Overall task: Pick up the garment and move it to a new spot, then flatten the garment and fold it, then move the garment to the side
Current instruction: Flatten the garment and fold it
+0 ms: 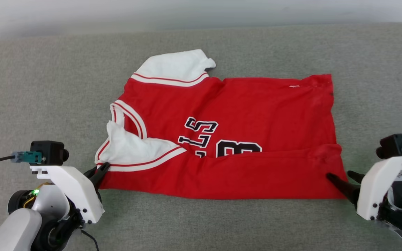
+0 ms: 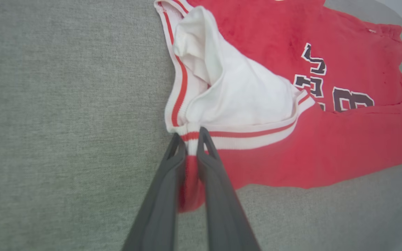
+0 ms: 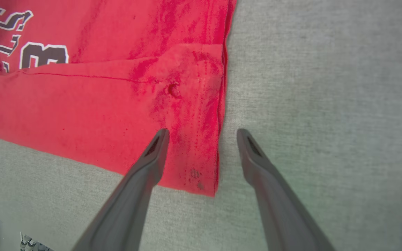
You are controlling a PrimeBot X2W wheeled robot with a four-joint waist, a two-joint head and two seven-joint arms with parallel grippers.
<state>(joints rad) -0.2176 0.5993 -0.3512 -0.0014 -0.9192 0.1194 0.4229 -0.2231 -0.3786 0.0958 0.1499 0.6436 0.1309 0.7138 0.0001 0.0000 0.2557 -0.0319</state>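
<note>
The garment (image 1: 243, 115), a red jersey with white sleeves and black lettering, lies sideways on the grey cloth surface. Its near long edge is folded up over the lower part of the number. My left gripper (image 1: 100, 170) is shut on the garment's near left corner at the striped sleeve trim; the left wrist view shows red cloth pinched between the fingers of the left gripper (image 2: 191, 134). My right gripper (image 1: 339, 176) stands open at the near right corner. In the right wrist view the right gripper (image 3: 202, 134) straddles the hem (image 3: 218, 139), one finger over the cloth and one over the bare surface.
The grey fabric surface (image 1: 47, 87) stretches all around the garment, with room on both sides and in front. A pale wall or edge runs along the far side (image 1: 201, 14).
</note>
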